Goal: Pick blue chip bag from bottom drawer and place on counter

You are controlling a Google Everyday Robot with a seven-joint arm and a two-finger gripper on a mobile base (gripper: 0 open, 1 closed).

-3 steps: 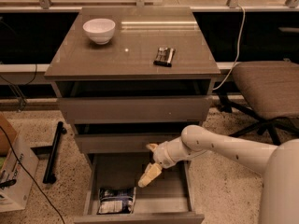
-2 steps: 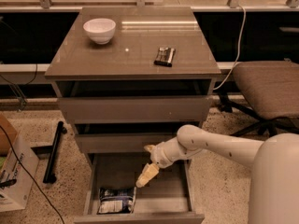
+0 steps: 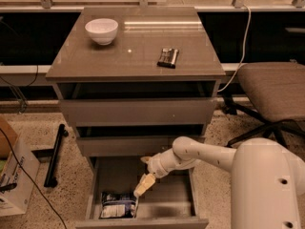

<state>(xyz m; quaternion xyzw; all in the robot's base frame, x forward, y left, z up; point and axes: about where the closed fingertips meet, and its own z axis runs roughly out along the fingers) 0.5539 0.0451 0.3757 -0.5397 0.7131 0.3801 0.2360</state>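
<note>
View from above and in front of a grey-brown cabinet with three drawers. The bottom drawer (image 3: 169,197) is pulled out, and the blue chip bag (image 3: 118,205) is seen lying flat in its front left corner, close to the drawer's front wall. The gripper (image 3: 144,185) is held inside the drawer on a white arm (image 3: 200,154) that is reached in from the right. It is pointed down and to the left, with its tip just beside the bag's upper right corner. It is open, and no contact with the bag is shown.

Compared with a second ago, the gripper is found slightly lower and further left, nearer the bag, while the bag is unmoved. The approach is judged nearly finished, with the grasp not yet made.

Room overhead is open: the front of the middle drawer (image 3: 138,146) is set back behind the bag, so the bag can likely be raised straight up. The drawer floor right of the bag is bare. On the counter (image 3: 138,46), a white bowl (image 3: 102,30) is placed at the back left and a small dark object (image 3: 168,57) right of centre. Open surface is left between them and along the front edge.
</note>
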